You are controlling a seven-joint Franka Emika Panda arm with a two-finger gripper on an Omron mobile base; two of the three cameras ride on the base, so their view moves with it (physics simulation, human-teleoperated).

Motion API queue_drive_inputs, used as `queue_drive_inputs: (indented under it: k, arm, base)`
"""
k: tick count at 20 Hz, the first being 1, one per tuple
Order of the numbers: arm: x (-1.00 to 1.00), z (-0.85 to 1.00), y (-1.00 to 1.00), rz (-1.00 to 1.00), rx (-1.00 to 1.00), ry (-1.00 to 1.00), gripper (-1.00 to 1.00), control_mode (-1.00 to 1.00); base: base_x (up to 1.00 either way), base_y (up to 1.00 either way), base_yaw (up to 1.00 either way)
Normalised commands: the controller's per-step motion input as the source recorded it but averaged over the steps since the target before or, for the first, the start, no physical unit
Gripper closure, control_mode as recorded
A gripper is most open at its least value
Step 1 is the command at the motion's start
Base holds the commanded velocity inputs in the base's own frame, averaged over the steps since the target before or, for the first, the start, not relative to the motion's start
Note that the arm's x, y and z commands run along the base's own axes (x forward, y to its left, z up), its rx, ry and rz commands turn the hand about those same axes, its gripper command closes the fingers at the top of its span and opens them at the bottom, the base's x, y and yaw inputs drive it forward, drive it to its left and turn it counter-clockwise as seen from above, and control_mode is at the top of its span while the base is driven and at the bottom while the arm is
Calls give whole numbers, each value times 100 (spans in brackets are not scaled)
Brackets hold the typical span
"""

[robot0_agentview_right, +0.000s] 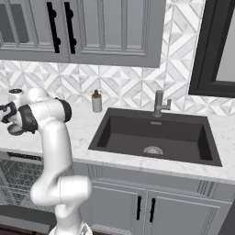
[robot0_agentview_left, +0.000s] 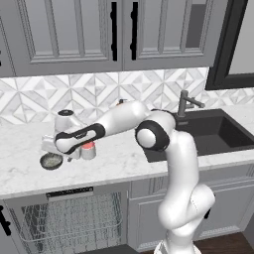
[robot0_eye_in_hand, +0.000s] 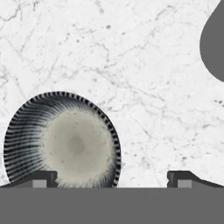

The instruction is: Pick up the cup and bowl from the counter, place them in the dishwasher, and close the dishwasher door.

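Note:
The bowl [robot0_agentview_left: 51,160] rests on the white marble counter [robot0_agentview_left: 119,163] at the left; it is dark outside and pale inside. Above and to the right of it hangs my gripper [robot0_agentview_left: 51,150], pointing down. In the hand view the bowl [robot0_eye_in_hand: 61,139] lies low on the left. The gripper [robot0_eye_in_hand: 111,179] is open, its left fingertip [robot0_eye_in_hand: 41,178] over the bowl's rim and the right one over bare marble. The cup [robot0_agentview_left: 88,150], grey with a red inside, stands just right of the bowl, partly behind my forearm. Below the counter the dishwasher [robot0_agentview_left: 69,192] is open, showing its wire rack [robot0_agentview_left: 69,221].
The white shape behind my hand is part of my own arm. The black sink [robot0_agentview_right: 153,135] and faucet [robot0_agentview_right: 159,103] lie to the right, with a soap dispenser [robot0_agentview_right: 96,102] beside them. The lowered dishwasher door [robot0_agentview_right: 23,216] juts out beside the base.

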Motion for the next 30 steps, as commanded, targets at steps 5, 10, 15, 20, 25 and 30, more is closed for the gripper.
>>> queue_drive_inputs:
  k: [5,10,15,20,25,30]
  arm:
    - [6,-15,7,0,-4,0,-100,-100]
    - [0,-23,0,0,0,0,-100,-100]
    - [0,-34,10,1,0,0,100,-100]
    - [3,-15,19,0,-1,0,100,-100]
    - [1,-1,11,1,0,0,100,-100]
    - [-21,-1,-11,0,1,-1,100,-100]
  base:
    - [0,0,0]
    - [0,0,0]
    - [0,0,0]
    - [0,0,0]
    - [0,0,0]
    - [0,0,0]
